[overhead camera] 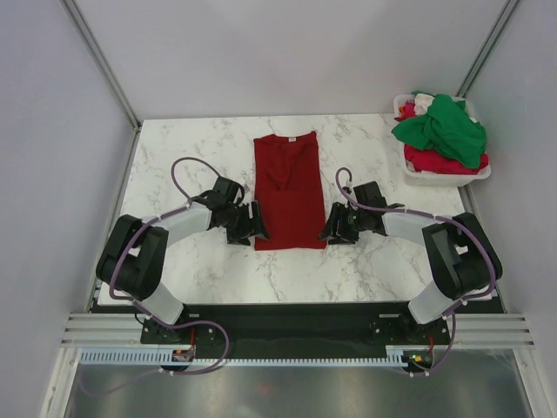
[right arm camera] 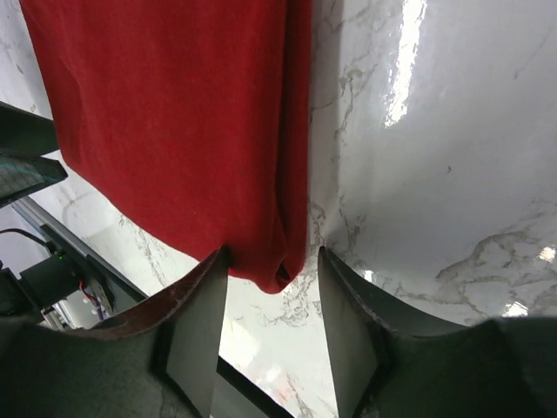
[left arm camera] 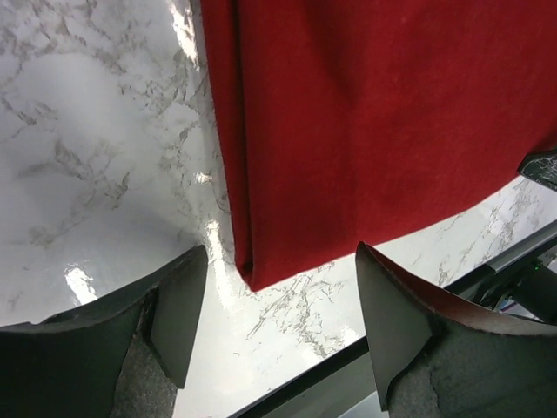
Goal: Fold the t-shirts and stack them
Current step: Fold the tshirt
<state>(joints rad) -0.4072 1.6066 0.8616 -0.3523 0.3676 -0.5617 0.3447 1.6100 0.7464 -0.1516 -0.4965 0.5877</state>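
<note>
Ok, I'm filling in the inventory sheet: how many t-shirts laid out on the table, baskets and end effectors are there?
Dark red t-shirt on the table: 1
White basket, heaped with clothes too tangled to count: 1
End effectors: 2, the left end effector and the right end effector
Total: 4

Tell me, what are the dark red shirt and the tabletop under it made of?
The folded dark red t-shirt looks like soft matte cotton knit: limp, with rounded fold edges. The white grey-veined tabletop looks like glossy marble or a laminate copy: it mirrors lights.
</note>
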